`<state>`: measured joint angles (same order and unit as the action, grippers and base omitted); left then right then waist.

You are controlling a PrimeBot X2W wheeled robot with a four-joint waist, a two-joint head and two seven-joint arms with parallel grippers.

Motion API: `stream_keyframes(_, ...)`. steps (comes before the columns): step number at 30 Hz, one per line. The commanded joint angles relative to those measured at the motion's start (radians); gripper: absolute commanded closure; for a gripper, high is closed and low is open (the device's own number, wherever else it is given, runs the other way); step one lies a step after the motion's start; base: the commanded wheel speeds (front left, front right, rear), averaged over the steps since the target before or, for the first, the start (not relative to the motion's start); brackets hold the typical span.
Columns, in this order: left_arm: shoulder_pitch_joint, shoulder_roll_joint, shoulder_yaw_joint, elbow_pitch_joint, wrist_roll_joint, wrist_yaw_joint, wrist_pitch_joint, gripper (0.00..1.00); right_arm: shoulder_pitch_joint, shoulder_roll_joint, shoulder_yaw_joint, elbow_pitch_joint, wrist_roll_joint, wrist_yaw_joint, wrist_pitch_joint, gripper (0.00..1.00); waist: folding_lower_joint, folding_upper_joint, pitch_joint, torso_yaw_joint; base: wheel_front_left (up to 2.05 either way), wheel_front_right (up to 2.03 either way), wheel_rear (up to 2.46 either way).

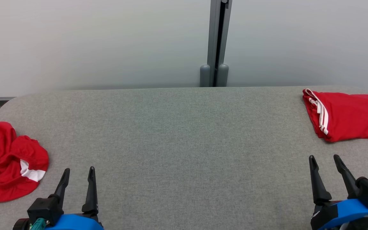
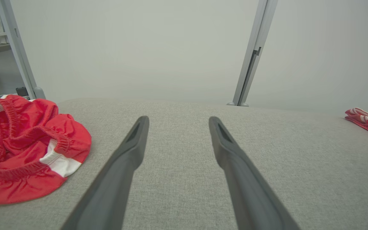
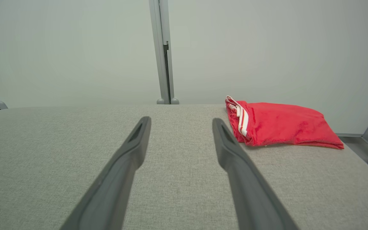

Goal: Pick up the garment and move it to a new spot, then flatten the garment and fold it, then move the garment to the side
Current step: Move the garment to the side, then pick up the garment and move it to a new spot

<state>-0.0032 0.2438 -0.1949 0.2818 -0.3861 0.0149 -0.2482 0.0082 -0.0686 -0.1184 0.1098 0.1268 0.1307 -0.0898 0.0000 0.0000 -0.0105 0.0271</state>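
Head view has the left claw (image 1: 79, 170) and right claw (image 1: 324, 157) both spread and empty over the counter (image 1: 184, 143), a folded garment (image 1: 350, 115) set aside far right, a crumpled garment (image 1: 5, 163) near left, seemingly wholly undone.

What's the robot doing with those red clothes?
Right now it isn't holding anything. Its left hand and right hand are both open and empty, low over the gray padded table. A crumpled red garment with white trim lies in a heap beside the left hand, untouched. Another, a folded red garment with white stripes, lies at the table's far right. One looks done; the crumpled one seems to be waiting to be folded.
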Motion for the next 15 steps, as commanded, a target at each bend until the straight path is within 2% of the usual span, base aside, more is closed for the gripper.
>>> stream_keyframes(1, 0.008, 0.004, 0.0, -0.011, 0.001, 0.006, 0.004, 0.0, 0.013, 0.004, -0.003, 0.004, -0.002, 0.0, -0.003, 0.0, 0.0, 0.0, 0.0, 0.002, 0.0, 0.0, 0.0)
stream_keyframes(5, 0.002, 0.018, 0.002, -0.003, -0.005, -0.005, 0.003, 0.0, 0.021, 0.008, -0.008, 0.005, -0.009, 0.0, -0.008, 0.0, 0.0, 0.0, 0.001, 0.023, 0.0, 0.0, 0.0)
stream_keyframes(9, 0.004, 0.024, 0.003, -0.014, 0.0, 0.009, 0.007, 0.0, 0.019, 0.011, 0.002, 0.014, -0.002, 0.0, -0.009, 0.0, 0.0, 0.0, -0.001, 0.06, 0.0, 0.0, 0.0)
stream_keyframes(15, 0.009, 0.033, -0.004, -0.032, 0.002, 0.014, 0.021, 0.0, 0.012, 0.013, 0.023, 0.029, 0.001, 0.0, -0.016, 0.0, 0.0, 0.0, -0.004, 0.149, 0.0, 0.0, 0.0)
